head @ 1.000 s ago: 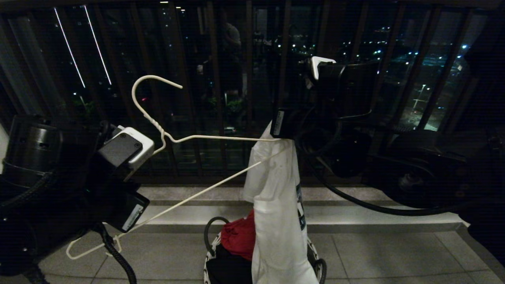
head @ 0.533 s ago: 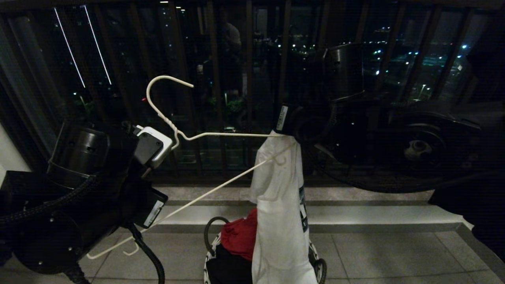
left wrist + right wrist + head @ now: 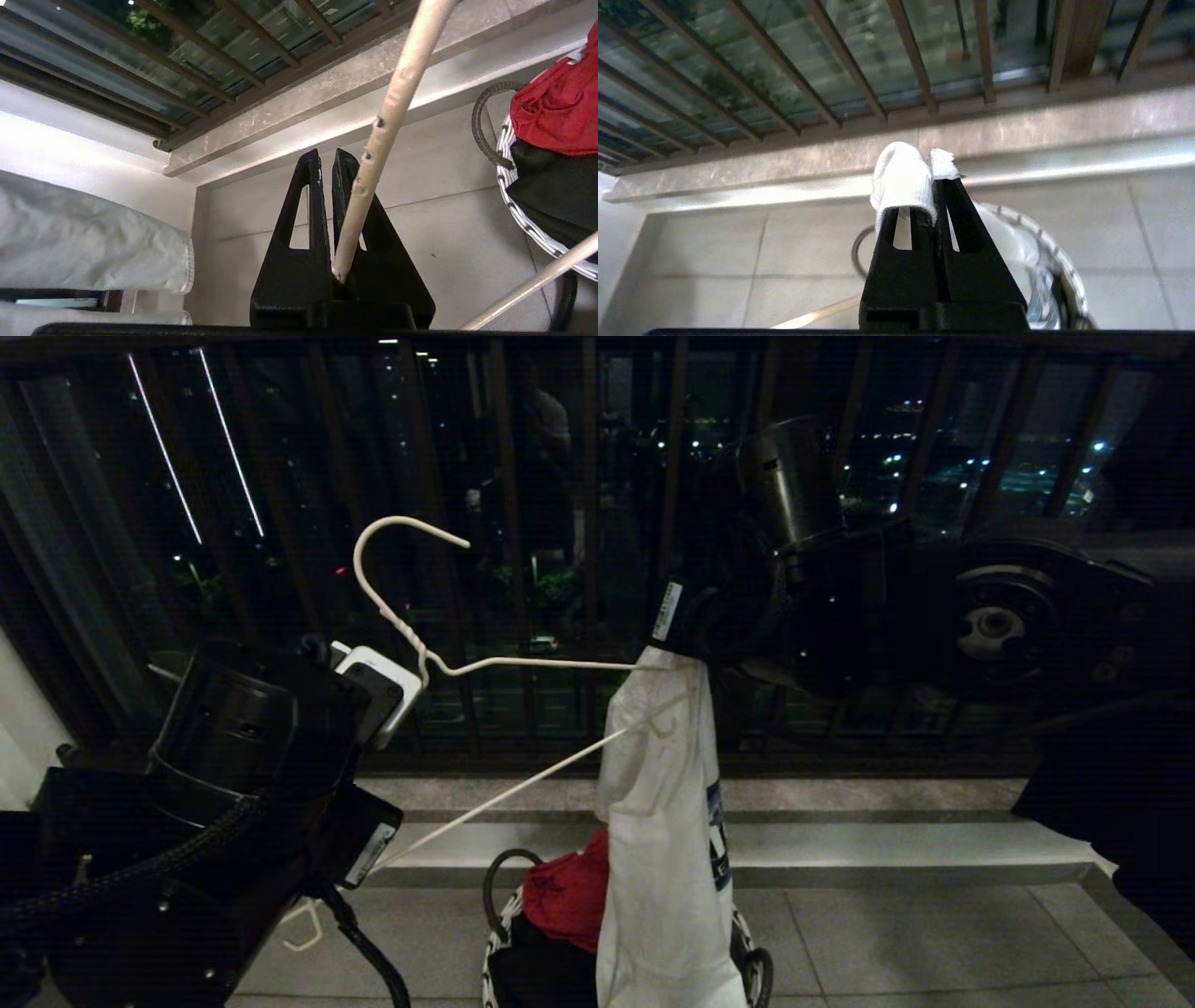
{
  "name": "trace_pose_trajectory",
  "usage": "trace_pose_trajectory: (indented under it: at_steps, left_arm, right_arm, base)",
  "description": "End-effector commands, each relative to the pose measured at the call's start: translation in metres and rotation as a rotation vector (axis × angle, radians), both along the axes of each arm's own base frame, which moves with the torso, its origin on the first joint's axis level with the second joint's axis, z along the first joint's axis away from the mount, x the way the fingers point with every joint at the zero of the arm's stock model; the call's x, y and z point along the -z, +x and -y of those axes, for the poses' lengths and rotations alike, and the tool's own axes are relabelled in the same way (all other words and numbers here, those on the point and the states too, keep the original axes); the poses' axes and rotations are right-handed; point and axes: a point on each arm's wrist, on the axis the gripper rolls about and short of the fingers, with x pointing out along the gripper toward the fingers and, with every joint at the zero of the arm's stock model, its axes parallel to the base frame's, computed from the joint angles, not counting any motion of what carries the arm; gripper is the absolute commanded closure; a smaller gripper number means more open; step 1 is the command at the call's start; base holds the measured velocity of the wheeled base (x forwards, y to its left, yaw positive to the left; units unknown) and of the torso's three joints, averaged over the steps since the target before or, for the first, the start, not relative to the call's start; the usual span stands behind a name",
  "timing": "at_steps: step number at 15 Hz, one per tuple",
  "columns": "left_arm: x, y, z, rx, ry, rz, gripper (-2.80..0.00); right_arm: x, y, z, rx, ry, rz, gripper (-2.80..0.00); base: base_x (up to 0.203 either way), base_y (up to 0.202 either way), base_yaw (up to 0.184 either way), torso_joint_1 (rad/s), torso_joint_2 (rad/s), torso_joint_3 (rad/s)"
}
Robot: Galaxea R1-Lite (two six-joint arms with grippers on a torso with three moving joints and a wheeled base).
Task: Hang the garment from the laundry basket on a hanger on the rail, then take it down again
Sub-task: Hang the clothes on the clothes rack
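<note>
Setting: you are on a tiled balcony floor [image 3: 934, 943] at night, facing a dark railing [image 3: 579, 476] with city lights beyond it; no rail shows in any view.

Head view, shirt: the white shirt [image 3: 663, 840] hangs in a limp column from the right gripper [image 3: 674, 649], its lower end over the basket [image 3: 747, 933], beside a red cloth [image 3: 565, 896].

Head view, hanger: the wire hanger [image 3: 523, 663] sits tilted, hook up; one shoulder end is inside the shirt's top, the other low by the left arm.

Left wrist view: the left gripper [image 3: 327, 161] has its fingers pressed together on the hanger's wire, which runs up out of them.

Right wrist view: the right gripper's fingers pinch a fold of white cloth, bunched over the tips, above the basket.

Handling, shirt: judge it light, soft and prone to sliding off thin wire; hold it at the collar or shoulder seam, not the loose body.

Handling, hanger: likely springy and easy to twist; grip near the twisted neck.
</note>
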Motion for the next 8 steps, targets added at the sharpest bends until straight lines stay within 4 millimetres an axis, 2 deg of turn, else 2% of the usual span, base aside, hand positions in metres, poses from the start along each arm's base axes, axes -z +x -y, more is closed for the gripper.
trace_pose_trajectory:
  at_steps: [1, 4, 8]
  left_arm:
    - [-0.001, -0.006, 0.001, 0.008, 0.007, 0.011, 0.00]
    - [0.000, -0.009, 0.001, 0.016, 0.011, 0.009, 0.00]
    - [0.002, -0.010, 0.002, 0.019, 0.014, 0.008, 0.00]
  right_arm:
    - [0.002, 0.013, 0.004, 0.036, 0.010, -0.032, 0.00]
    - [-0.002, 0.022, 0.015, 0.052, 0.030, -0.030, 0.00]
    - [-0.003, 0.022, 0.017, 0.056, 0.033, -0.030, 0.00]
  base:
    - [0.000, 0.000, 0.000, 0.000, 0.00, 0.000]
    - [0.000, 0.000, 0.000, 0.000, 0.00, 0.000]
    - [0.000, 0.000, 0.000, 0.000, 0.00, 0.000]
